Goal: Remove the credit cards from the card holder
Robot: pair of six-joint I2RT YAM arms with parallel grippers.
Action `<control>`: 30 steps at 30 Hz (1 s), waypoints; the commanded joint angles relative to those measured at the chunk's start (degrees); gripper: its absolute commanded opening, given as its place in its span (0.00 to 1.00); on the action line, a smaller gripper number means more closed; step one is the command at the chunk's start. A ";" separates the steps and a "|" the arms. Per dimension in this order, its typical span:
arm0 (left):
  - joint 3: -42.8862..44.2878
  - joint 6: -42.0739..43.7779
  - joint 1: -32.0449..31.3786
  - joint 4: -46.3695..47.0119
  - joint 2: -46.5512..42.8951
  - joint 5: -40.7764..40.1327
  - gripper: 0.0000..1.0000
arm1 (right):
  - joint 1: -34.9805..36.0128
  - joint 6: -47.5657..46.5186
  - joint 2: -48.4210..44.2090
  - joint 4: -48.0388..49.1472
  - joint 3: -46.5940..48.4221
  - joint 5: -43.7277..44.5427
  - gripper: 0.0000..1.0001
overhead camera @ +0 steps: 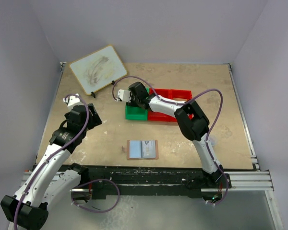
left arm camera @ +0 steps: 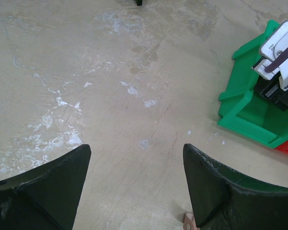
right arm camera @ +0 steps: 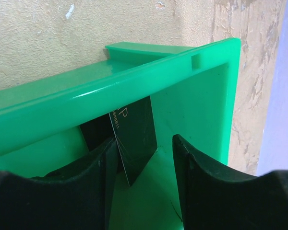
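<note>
The card holder (overhead camera: 142, 149) lies open and flat on the table near the front edge, its pale blue-grey panels facing up. One tan corner of the card holder (left arm camera: 189, 223) shows beside my left gripper's right finger. My left gripper (left arm camera: 137, 146) is open over bare table, left of the holder (overhead camera: 92, 120). My right gripper (right arm camera: 144, 140) reaches down into the green bin (right arm camera: 134, 81), with its jaws apart. A black credit card (right arm camera: 137, 129) stands on edge inside that bin. It leans on the left finger (right arm camera: 103, 163) and is clear of the right finger.
The green bin (overhead camera: 134, 113) sits at the table's middle back with red bins (overhead camera: 170, 103) joined to its right. A white board (overhead camera: 97, 68) stands tilted at the back left. In the left wrist view the green bin (left arm camera: 249, 110) and the right wrist's white housing (left arm camera: 281, 48) are at the right.
</note>
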 commanded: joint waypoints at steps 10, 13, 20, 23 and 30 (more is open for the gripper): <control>-0.07 1.32 0.33 2.29 -0.59 0.52 0.75 | -0.14 3.42 -5.49 -0.81 -0.65 -4.20 0.54; -0.07 1.20 0.33 2.26 -0.50 0.52 0.75 | -0.14 4.41 -6.73 0.50 -1.27 -4.44 0.55; -0.11 1.25 0.28 2.28 0.07 0.54 0.75 | -0.14 7.12 -11.85 5.78 -5.77 -5.03 0.56; -0.07 1.24 0.28 2.14 0.20 0.59 0.75 | -0.14 11.47 -16.97 10.85 -9.82 -4.99 0.56; -0.53 2.29 0.32 3.50 -0.15 3.61 0.75 | -0.18 34.25 -42.18 28.75 -33.18 -4.00 0.63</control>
